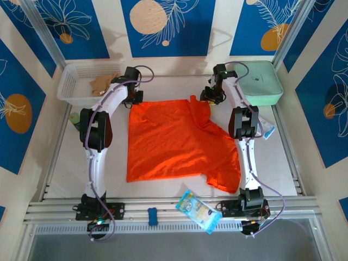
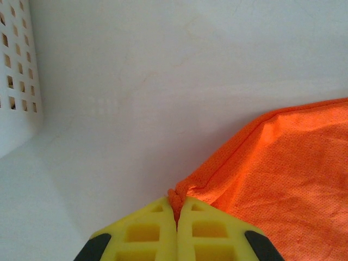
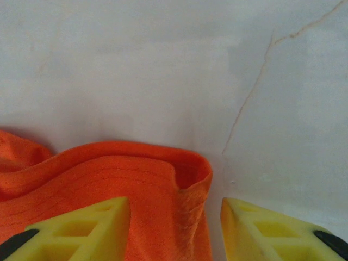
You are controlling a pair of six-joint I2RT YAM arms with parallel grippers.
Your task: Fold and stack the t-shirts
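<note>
White table (image 2: 163, 81): left claw (image 2: 175, 204) pinches t-shirt (image 2: 293, 179) corner; right claw (image 3: 175, 202) straddles hem.

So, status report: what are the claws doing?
Left claw shut on t-shirt corner. Right claw open, straddling a hem. Mint-green case far right, off the cloth.

t-shirt (image 1: 174, 138) central on table (image 1: 280, 163), basket (image 1: 66, 87) behind left, case (image 1: 261, 84) behind right; packet (image 1: 198, 211) in front

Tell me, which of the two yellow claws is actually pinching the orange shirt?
The left gripper: its yellow fingers are shut on a corner of the t-shirt. The right gripper stands open, with cloth lying between its spread fingers.
</note>
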